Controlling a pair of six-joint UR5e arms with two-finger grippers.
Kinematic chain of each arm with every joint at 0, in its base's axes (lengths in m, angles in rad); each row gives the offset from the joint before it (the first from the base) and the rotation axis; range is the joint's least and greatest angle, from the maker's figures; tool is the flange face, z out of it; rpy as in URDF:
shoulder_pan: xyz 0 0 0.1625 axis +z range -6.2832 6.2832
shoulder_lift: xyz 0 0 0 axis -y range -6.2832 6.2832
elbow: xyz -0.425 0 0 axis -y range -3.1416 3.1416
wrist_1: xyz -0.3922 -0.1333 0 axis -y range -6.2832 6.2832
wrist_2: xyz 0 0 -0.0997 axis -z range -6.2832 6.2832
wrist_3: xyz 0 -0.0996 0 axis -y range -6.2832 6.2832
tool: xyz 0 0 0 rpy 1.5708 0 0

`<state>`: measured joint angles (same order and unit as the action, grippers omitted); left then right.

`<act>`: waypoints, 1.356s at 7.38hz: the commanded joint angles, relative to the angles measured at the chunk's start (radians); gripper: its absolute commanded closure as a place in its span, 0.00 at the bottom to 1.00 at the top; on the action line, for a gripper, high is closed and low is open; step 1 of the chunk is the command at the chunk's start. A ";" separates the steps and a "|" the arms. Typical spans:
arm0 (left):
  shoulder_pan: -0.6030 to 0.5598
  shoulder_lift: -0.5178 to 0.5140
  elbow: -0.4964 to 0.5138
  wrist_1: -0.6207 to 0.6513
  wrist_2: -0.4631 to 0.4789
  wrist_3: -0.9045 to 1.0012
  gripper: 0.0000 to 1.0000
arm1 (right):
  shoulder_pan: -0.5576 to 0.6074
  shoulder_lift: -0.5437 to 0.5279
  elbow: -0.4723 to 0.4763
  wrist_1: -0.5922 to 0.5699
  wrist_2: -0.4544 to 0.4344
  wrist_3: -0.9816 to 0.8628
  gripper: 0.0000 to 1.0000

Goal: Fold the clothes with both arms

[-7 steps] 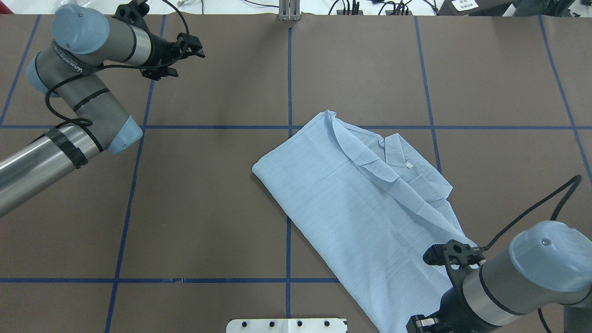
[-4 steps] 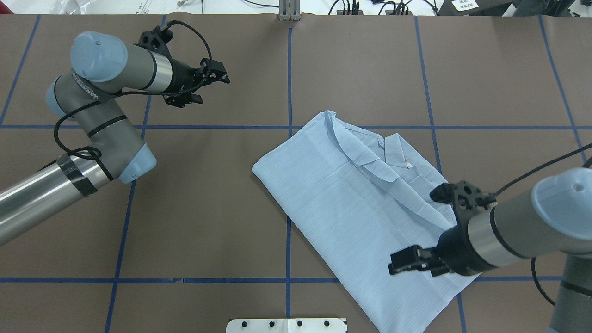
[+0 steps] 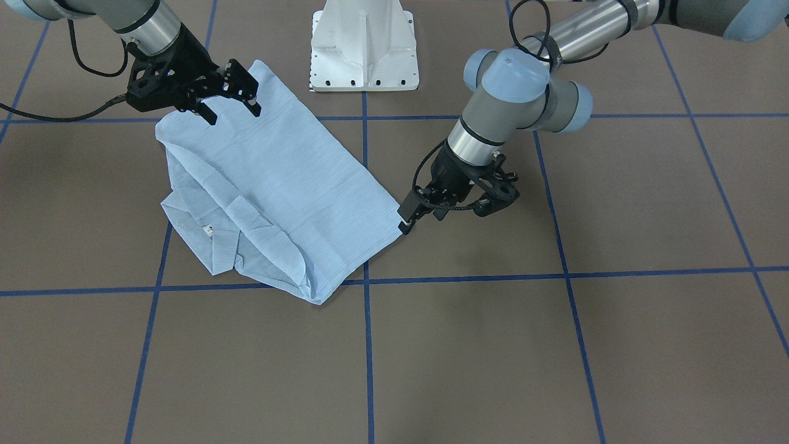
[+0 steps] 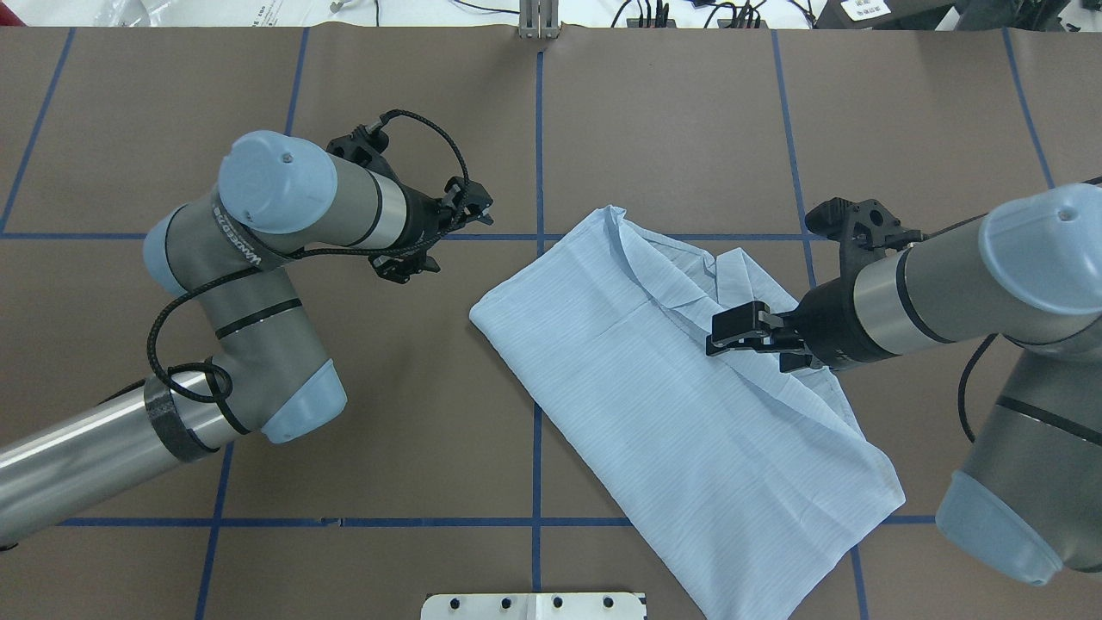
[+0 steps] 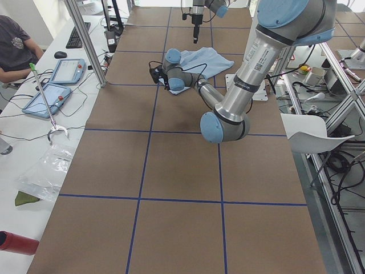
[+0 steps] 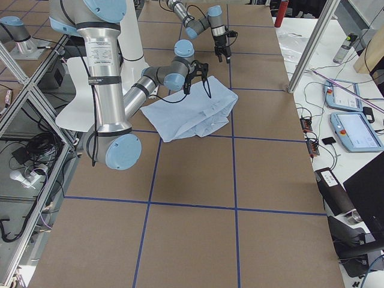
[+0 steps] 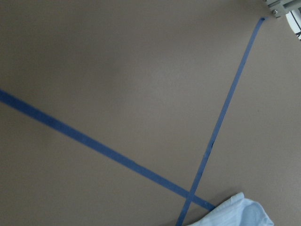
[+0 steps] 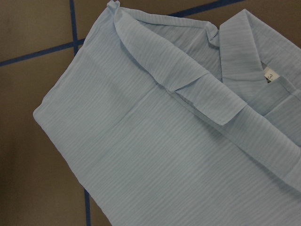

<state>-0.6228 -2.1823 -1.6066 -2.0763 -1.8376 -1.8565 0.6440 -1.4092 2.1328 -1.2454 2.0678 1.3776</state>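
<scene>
Looking down on a brown desk [image 4: 362,448] crossed by blue tape lines [image 4: 538,129], with a light-blue pinstriped shirt [image 4: 637,387] lying folded and slanted across its middle and right half, collar end toward the far side (hem end close to the white pedestal [image 3: 363,49] in the front-facing view). Can make out the collar [image 8: 244,56] and a small white size label [image 8: 269,74] through the right wrist camera.

Finds the right gripper [image 3: 234,115] poised over the shirt, above the collar-side fold in the overhead view, jaws spread apart and clasping nothing.

Finds the left gripper [image 4: 461,243] off the shirt's left side, near its leftmost corner, jaws likewise parted and empty. Cannot tell from the front-facing view whether one fingertip brushes that corner. Sees mostly bare desk, two crossing tape lines and a sliver of shirt corner at the bottom edge through the left wrist camera.
</scene>
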 commanded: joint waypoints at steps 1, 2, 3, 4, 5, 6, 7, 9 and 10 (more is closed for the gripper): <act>0.044 -0.007 -0.033 0.103 0.049 -0.012 0.01 | 0.003 0.021 -0.037 0.001 -0.011 0.000 0.00; 0.093 -0.010 -0.010 0.107 0.081 -0.036 0.02 | 0.003 0.021 -0.042 0.001 -0.012 0.000 0.00; 0.101 -0.039 0.044 0.107 0.096 -0.039 0.02 | 0.003 0.021 -0.043 0.003 -0.012 0.000 0.00; 0.103 -0.078 0.103 0.105 0.103 -0.047 0.02 | 0.005 0.021 -0.043 0.003 -0.012 0.000 0.00; 0.104 -0.099 0.137 0.105 0.112 -0.047 0.02 | 0.006 0.021 -0.040 0.004 -0.011 0.000 0.00; 0.107 -0.096 0.140 0.105 0.112 -0.047 0.03 | 0.005 0.022 -0.042 0.004 -0.011 0.000 0.00; 0.112 -0.093 0.143 0.105 0.113 -0.047 0.04 | 0.005 0.022 -0.043 0.004 -0.011 0.000 0.00; 0.120 -0.091 0.143 0.107 0.113 -0.046 0.06 | 0.005 0.022 -0.045 0.004 -0.009 0.000 0.00; 0.121 -0.088 0.145 0.107 0.113 -0.046 0.06 | 0.006 0.022 -0.045 0.004 -0.006 0.000 0.00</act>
<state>-0.5042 -2.2727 -1.4635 -1.9702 -1.7243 -1.9027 0.6491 -1.3867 2.0884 -1.2410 2.0591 1.3775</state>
